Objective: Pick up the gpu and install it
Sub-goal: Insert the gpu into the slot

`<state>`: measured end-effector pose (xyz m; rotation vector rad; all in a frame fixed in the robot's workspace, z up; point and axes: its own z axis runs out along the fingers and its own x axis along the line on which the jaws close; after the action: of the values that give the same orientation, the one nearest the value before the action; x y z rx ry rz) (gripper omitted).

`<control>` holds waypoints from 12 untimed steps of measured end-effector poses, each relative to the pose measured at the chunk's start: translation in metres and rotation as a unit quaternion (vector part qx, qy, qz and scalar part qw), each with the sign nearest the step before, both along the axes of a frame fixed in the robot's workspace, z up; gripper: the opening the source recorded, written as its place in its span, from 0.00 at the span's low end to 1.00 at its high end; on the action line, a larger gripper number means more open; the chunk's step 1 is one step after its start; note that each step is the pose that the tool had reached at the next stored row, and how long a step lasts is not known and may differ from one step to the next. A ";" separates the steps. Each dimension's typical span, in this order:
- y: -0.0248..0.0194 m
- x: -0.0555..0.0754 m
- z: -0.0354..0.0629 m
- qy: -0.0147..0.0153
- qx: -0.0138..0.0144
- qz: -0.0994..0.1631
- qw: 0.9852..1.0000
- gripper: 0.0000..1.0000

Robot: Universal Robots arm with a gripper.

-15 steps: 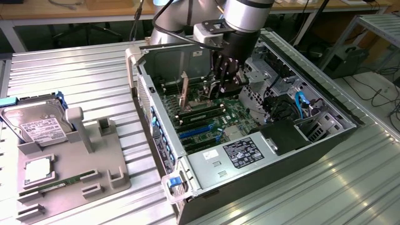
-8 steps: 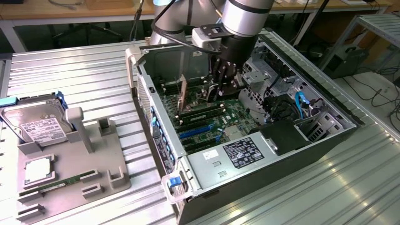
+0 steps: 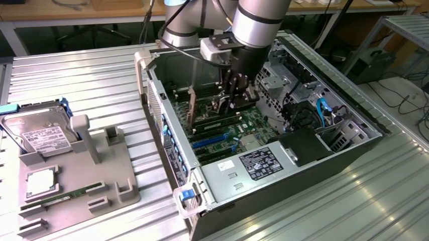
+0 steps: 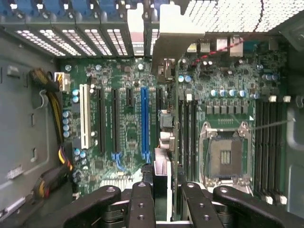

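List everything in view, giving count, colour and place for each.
table: one, silver, ribbed, under everything
computer case: one, grey, open on the table
motherboard: one, green, inside the computer case
gpu: one, black with silver bracket, edge-on over the motherboard
long slot: one, blue, on the motherboard beside the gpu
power supply: one, grey, in the case end nearest the exterior camera
holder: one, grey, on the table at the exterior view's left
hard drive: one, silver, upright in the holder
memory stick: one, green, lying in the holder
arm: one, silver-grey, reaching into the case
tool: one, black, shut on the gpu
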<state>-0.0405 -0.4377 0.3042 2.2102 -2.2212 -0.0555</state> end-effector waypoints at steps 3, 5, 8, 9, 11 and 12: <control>-0.0012 -0.003 -0.0050 0.000 0.000 0.005 1.000 0.27; -0.0051 -0.004 -0.0061 0.000 0.000 0.006 1.000 0.27; -0.0110 -0.005 -0.0108 0.000 0.001 0.007 1.000 0.27; -0.0112 -0.005 -0.0129 0.000 0.001 0.008 1.000 0.27; -0.0113 -0.005 -0.0164 0.000 0.001 0.009 1.000 0.27; -0.0112 -0.005 -0.0183 0.000 0.001 0.009 1.000 0.27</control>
<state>-0.0455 -0.4490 0.2859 2.2294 -2.2026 -0.0568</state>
